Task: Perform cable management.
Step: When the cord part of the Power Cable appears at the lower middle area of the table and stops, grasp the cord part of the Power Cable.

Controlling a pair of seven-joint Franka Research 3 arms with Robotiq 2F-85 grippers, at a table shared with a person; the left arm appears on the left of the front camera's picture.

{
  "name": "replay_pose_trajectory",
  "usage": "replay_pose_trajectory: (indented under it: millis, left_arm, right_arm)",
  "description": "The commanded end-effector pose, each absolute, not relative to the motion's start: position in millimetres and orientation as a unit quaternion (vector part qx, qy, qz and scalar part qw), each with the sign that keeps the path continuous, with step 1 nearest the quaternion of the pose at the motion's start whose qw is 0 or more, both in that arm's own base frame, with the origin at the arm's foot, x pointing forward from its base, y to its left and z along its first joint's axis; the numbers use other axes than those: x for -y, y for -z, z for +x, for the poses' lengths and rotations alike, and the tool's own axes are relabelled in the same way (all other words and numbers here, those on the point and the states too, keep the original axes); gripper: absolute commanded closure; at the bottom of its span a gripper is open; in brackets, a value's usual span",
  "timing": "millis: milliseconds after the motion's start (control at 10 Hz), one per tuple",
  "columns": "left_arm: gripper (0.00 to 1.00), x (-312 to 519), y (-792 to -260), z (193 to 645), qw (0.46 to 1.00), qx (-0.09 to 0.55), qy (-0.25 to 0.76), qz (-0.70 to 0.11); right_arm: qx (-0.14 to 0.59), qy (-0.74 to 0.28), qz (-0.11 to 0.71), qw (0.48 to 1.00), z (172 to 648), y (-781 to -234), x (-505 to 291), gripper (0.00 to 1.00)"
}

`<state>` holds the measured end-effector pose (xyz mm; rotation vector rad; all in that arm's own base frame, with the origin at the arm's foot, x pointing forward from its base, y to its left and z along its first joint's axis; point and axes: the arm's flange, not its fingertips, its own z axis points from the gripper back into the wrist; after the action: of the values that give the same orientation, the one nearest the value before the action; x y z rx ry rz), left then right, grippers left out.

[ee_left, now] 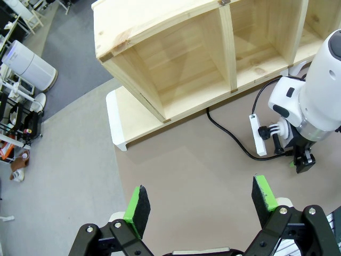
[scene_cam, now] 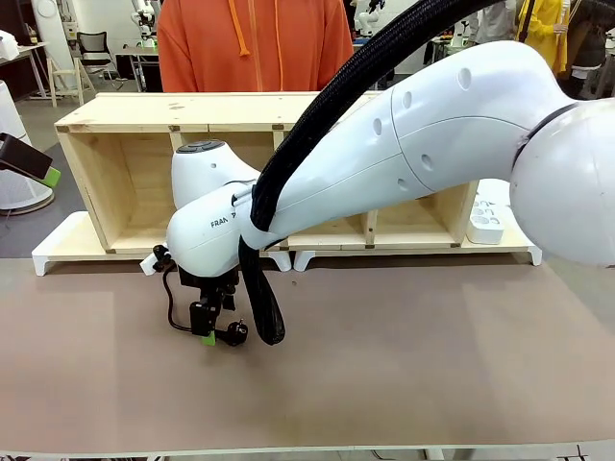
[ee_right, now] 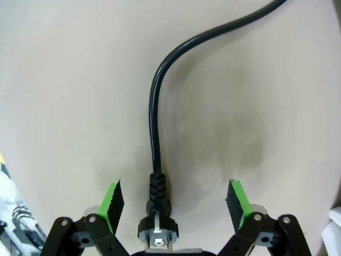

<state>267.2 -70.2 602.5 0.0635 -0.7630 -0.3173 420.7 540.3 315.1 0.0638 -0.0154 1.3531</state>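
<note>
On the table [scene_cam: 432, 365], in front of the wooden shelf [scene_cam: 125, 182]: the cable [ee_right: 154, 133], its plug [ee_right: 158, 226] between the wide-spread pads [ee_right: 113, 205] of the right tool [ee_right: 176, 198], seemingly untouched. Higher up, left tool [ee_left: 201, 205] likewise open, holding nothing.

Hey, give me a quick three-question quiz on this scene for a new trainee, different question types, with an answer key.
1. True or false: the right claw stands open with the plug of the cable between its fingers.
2. Where does the plug lie? A on the table, B inside the wooden shelf, C on top of it.
3. Fill in: the left claw is ____ (open or shut).
Key: 1 true; 2 A; 3 open.
</note>
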Motion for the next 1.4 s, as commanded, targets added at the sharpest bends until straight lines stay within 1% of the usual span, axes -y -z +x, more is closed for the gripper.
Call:
replay_pose_trajectory:
  millis: [0,500,600,700,800,900,1000,1100,1200,1300]
  left_arm:
    - [0.0,69,-602,266,0.916,0.368,0.156,0.031]
    - [0.0,69,-602,266,0.916,0.368,0.156,0.031]
    - [0.0,69,-602,266,0.916,0.368,0.156,0.031]
    - [0.0,69,-602,266,0.916,0.368,0.156,0.031]
    - [0.0,69,-602,266,0.916,0.368,0.156,0.031]
    - [0.0,69,-602,266,0.916,0.368,0.156,0.031]
    - [0.0,69,-602,266,0.916,0.368,0.156,0.031]
    - [0.0,69,-602,266,0.916,0.368,0.156,0.031]
    - [0.0,69,-602,266,0.916,0.368,0.156,0.031]
    - [0.0,69,-602,266,0.916,0.368,0.156,0.031]
  right_arm:
    - [0.004,-0.625,0.04,0.779,421,-315,-540,0.0]
    - [-0.01,-0.617,0.033,0.786,431,-302,-540,0.0]
    - [-0.006,-0.612,0.012,0.79,430,-303,-539,0.04]
    - [-0.006,-0.608,0.008,0.794,430,-304,-540,0.19]
    - [-0.006,-0.607,0.009,0.795,430,-305,-540,0.23]
    - [-0.005,-0.606,0.009,0.796,431,-306,-541,0.38]
    - [-0.006,-0.605,0.011,0.796,431,-306,-541,0.42]
    - [-0.007,-0.605,0.016,0.796,432,-307,-541,0.57]
    - [-0.008,-0.605,0.015,0.796,432,-307,-541,0.61]
    - [-0.008,-0.604,0.015,0.797,432,-308,-541,0.76]
